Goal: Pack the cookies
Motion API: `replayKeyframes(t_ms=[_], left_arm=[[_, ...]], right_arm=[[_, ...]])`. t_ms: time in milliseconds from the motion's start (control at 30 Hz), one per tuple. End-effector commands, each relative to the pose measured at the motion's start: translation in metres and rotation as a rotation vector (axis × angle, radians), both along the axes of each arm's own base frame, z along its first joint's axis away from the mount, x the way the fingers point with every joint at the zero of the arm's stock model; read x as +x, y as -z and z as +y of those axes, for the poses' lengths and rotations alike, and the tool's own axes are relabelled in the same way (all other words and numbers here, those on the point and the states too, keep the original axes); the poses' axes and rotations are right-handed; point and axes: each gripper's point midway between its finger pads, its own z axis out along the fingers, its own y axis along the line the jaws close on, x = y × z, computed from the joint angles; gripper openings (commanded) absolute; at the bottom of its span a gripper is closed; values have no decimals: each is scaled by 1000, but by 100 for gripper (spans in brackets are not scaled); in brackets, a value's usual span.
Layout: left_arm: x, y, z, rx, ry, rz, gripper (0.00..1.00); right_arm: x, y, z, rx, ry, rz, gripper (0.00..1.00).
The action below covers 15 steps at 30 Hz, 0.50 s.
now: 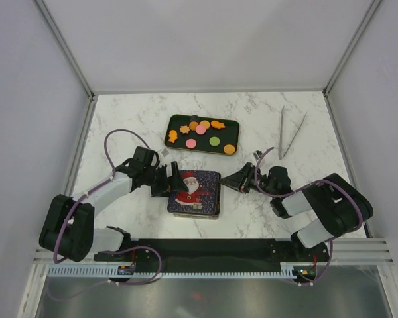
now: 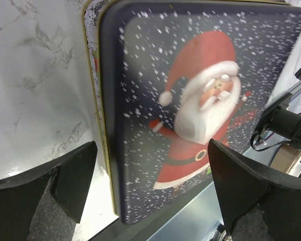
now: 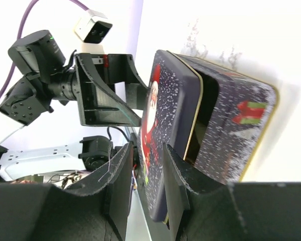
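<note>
The cookies (image 1: 200, 130), orange, pink and green, lie on a dark tray (image 1: 177, 123) at the table's back. In front of it stands a Santa tin (image 1: 198, 202). My right gripper (image 1: 227, 180) (image 3: 147, 150) is part open just beside the right edge of the tin lid (image 3: 160, 105). That edge is raised off the tin box (image 3: 233, 135), leaving a dark gap. My left gripper (image 1: 175, 181) (image 2: 151, 150) hangs wide open over the lid (image 2: 190, 75) at its left side, touching nothing. What the box holds is hidden.
Metal tweezers (image 1: 290, 132) lie at the back right of the marble table (image 1: 126, 126). White walls close in the table on three sides. The arm bases and a black rail (image 1: 205, 248) run along the near edge.
</note>
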Motion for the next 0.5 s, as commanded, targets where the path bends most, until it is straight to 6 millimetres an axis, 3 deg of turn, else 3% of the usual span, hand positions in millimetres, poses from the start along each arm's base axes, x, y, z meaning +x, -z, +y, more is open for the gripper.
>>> replayKeyframes(t_ms=[0,300,400,467], left_arm=[[17,-14,-8,-11,-7,-62,100],[16,-19,-13,-20,0,-67,100],[17,-25,-17,-22,5,-75,100],[17,-27,-18,-20,10,-73,100]], right_arm=[[-2,2,-7,-26,2,-36,39],[1,18,-19,-131,37,-27,43],[2,27,-25,-241,47,-11,52],[1,19,-24,-282,44,-69,57]])
